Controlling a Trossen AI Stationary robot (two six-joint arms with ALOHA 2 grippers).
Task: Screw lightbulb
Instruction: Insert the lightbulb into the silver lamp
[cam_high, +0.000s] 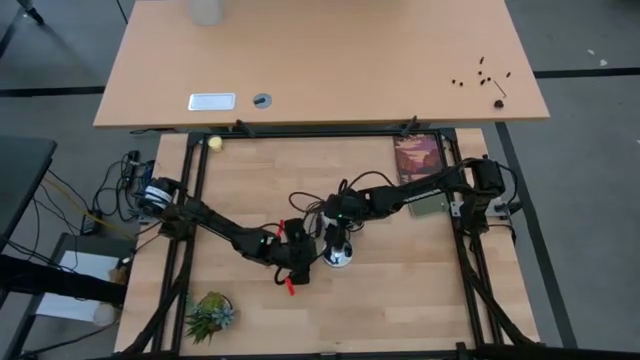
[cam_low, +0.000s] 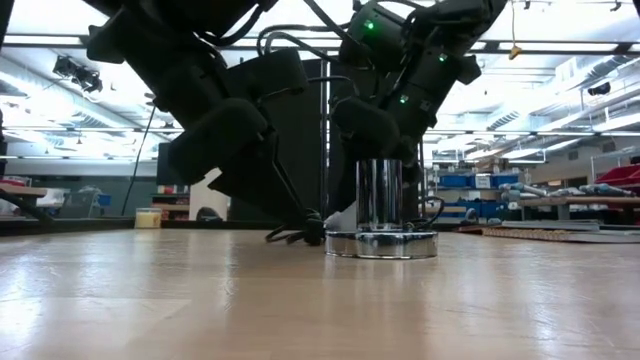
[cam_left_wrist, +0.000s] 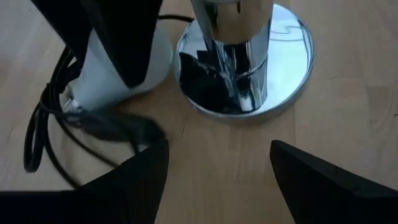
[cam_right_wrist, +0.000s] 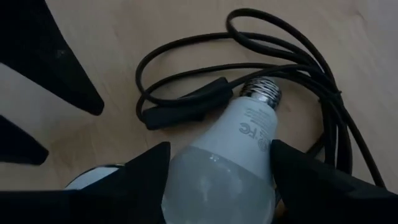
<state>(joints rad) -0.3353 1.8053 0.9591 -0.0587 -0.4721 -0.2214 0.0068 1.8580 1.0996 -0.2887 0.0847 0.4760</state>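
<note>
Lightbulb lying between right claw's open fingers, lower centre of frame, screw base pointed outward for threading. Left claw held apart beside chrome lamp base, probably for steadying. Black cord coiled on counter.

Count of items, all views.

Lightbulb: one, white with a threaded metal base.
Lamp stand: one, a chrome post on a round chrome disc.
Black cord: one, looped, with one inline switch on it.
Arms: two, each with one claw: left claw, right claw.
Benches: two, the slatted work bench under the arms and a plain tan one beyond it.
Small plant: one.
Yellow ball: one.
Dark book: one.
White label plate: one.
Small dark bits on the tan bench: a scatter, number cannot be told.
</note>
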